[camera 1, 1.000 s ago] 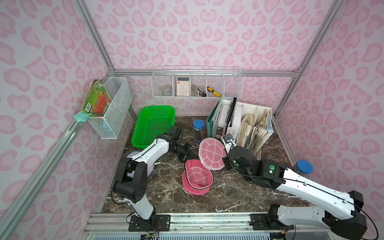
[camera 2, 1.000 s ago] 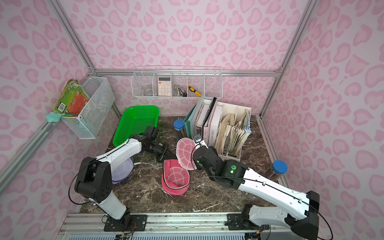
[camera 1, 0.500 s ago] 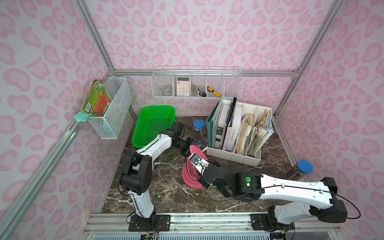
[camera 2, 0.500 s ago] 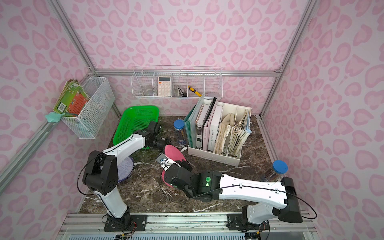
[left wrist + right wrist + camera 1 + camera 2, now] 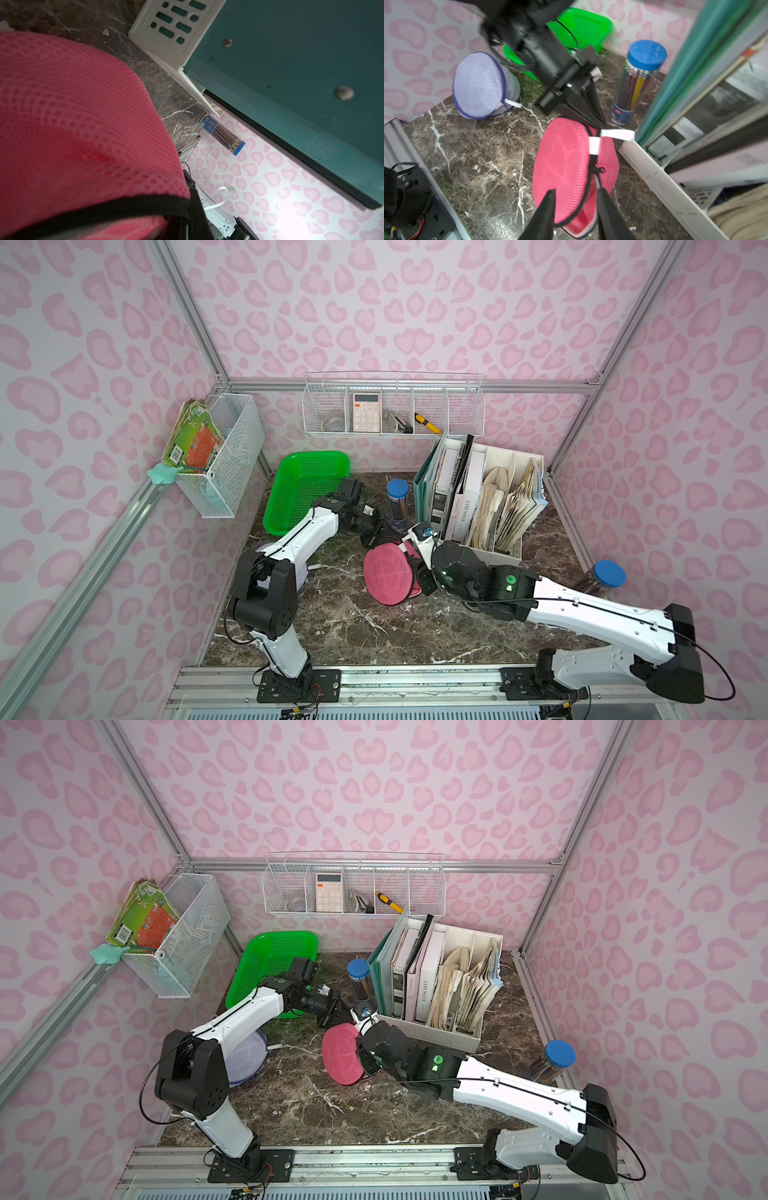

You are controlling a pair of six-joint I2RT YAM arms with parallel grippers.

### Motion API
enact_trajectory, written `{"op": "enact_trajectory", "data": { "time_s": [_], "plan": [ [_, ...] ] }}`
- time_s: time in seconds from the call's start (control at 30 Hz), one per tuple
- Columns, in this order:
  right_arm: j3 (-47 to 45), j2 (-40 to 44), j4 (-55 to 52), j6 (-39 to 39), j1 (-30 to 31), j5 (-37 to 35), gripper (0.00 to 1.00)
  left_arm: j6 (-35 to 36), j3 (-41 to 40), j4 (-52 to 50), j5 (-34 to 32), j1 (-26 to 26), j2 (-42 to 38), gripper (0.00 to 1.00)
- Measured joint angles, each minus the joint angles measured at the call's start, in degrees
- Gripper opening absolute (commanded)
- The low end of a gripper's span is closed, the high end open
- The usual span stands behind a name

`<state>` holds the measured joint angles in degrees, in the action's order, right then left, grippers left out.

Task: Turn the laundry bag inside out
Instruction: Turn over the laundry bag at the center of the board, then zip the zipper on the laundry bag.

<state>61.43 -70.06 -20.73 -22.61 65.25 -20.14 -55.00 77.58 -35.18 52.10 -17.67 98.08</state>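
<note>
The laundry bag [image 5: 387, 572] is pink mesh with a black rim and hangs tilted over the marble table [image 5: 353, 635], in both top views [image 5: 341, 1052]. My left gripper [image 5: 375, 533] is shut on the bag's far rim. The left wrist view is mostly filled by the pink mesh [image 5: 72, 124]. My right gripper [image 5: 576, 192] is open at the bag's near right side. The bag's black rim [image 5: 588, 187] and its open mouth lie between the two fingers without being pinched. A white tag [image 5: 615, 134] sticks out of the rim.
A lilac mesh bag [image 5: 479, 85] stands by the left wall, under my left arm. A green basket [image 5: 303, 485] sits at the back left. A blue-lidded pencil jar [image 5: 397, 502] and a white file organizer [image 5: 482, 497] stand just behind the bag. Another jar [image 5: 602, 576] stands far right.
My right arm came down from beside the files, swept across the bag, and now sits at the bag's right with its jaws opened. The bag rose a little higher over the table. The left gripper stayed shut.
</note>
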Motion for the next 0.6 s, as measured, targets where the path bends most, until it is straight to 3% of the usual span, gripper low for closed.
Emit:
{"op": "enact_trajectory", "data": {
  "time_s": [0.27,0.6],
  "plan": [
    [-9.81,5.29,2.99,-7.45,-12.37,14.47,0.4,8.98,-0.09,-2.03,0.66,-1.81,-4.44,0.0],
    [-11.63,-1.53,12.31,-14.82,-17.66,35.1,0.39,13.53,-0.22,-2.19,0.5,-3.74,-5.42,0.0]
  ]
}}
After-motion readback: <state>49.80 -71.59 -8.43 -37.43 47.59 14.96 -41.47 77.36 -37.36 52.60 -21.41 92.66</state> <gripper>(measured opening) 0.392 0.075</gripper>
